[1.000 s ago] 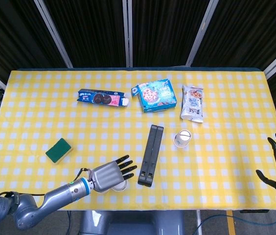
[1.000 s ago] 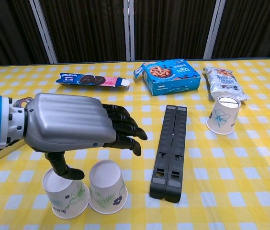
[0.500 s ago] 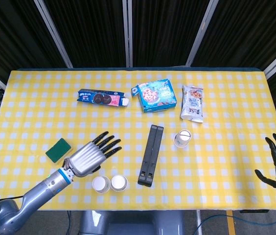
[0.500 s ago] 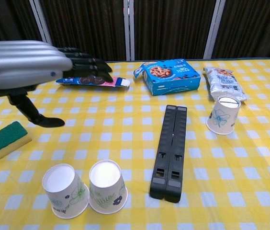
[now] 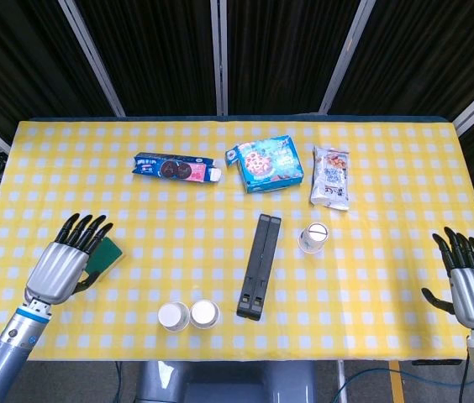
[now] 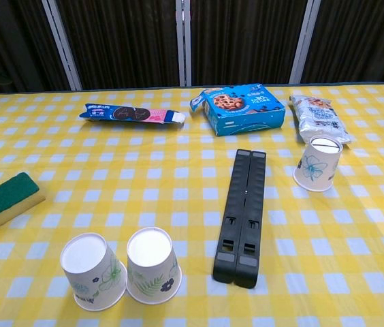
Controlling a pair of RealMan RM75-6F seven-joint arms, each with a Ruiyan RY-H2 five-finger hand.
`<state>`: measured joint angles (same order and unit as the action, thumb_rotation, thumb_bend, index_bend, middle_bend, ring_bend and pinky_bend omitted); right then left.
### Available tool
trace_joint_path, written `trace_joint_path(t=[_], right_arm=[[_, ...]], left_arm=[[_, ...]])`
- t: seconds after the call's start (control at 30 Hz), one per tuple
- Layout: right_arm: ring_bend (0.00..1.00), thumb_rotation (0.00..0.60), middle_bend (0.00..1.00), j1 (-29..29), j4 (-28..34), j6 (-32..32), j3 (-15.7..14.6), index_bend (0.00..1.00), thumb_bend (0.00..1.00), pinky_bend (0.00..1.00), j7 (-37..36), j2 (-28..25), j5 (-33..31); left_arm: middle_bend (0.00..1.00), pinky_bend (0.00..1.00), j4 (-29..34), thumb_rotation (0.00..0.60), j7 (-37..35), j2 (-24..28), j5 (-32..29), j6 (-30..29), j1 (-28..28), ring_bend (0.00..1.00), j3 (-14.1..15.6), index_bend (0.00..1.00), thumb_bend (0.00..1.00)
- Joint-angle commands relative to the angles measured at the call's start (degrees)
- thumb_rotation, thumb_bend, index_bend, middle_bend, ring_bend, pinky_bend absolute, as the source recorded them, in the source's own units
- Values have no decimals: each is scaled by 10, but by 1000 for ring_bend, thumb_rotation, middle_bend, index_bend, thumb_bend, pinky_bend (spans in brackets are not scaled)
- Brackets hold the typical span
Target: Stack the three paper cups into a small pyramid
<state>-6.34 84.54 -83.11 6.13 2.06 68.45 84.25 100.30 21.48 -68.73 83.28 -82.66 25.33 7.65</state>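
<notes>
Two paper cups stand upside down side by side at the table's front edge: the left cup [image 5: 172, 316] [image 6: 92, 272] and the right cup [image 5: 205, 314] [image 6: 152, 266], touching each other. A third upside-down paper cup [image 5: 313, 237] [image 6: 318, 163] stands apart, right of the black bar. My left hand [image 5: 66, 260] hovers open at the left side, over the sponge's edge, holding nothing. My right hand [image 5: 467, 280] is open at the far right edge, empty. Neither hand shows in the chest view.
A long black bar [image 5: 258, 265] [image 6: 242, 214] lies between the cup pair and the third cup. A green sponge [image 5: 107, 256] [image 6: 5, 199] sits at the left. A cookie sleeve [image 5: 177, 169], a blue cookie box [image 5: 265, 164] and a snack bag [image 5: 331, 176] lie at the back.
My left hand has lifted off the two front cups and swung away left to the sponge, leaving the chest view. The right hand sank slightly. The cups have not moved.
</notes>
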Motion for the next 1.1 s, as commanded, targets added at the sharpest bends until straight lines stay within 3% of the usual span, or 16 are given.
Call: trace_joint_path(t=[0.03, 0.27, 0.57, 0.87, 1.1], right_arm=[[0, 600, 0, -24, 1, 29, 11, 119, 62, 0, 18, 7, -9], [0, 600, 0, -96, 13, 111, 44, 133, 62, 0, 58, 10, -32], [0, 600, 0, -210, -19, 259, 77, 257, 75, 0, 84, 58, -98], [0, 600, 0, -267, -29, 342, 80, 246, 132, 0, 117, 85, -164], [0, 600, 0, -293, -15, 367, 70, 246, 220, 0, 166, 86, -211]], left_arm=[[0, 0, -27, 600, -32, -5, 12, -19, -23, 0, -1, 22, 278], [0, 0, -40, 600, -70, 2, 13, -18, -35, 0, -20, 21, 278], [0, 0, -49, 600, -92, 7, 3, 21, -35, 0, -41, 21, 278], [0, 0, -55, 600, -109, 12, -1, 46, -36, 0, -54, 21, 277], [0, 0, -58, 600, -120, 15, -2, 60, -38, 0, -62, 21, 276]])
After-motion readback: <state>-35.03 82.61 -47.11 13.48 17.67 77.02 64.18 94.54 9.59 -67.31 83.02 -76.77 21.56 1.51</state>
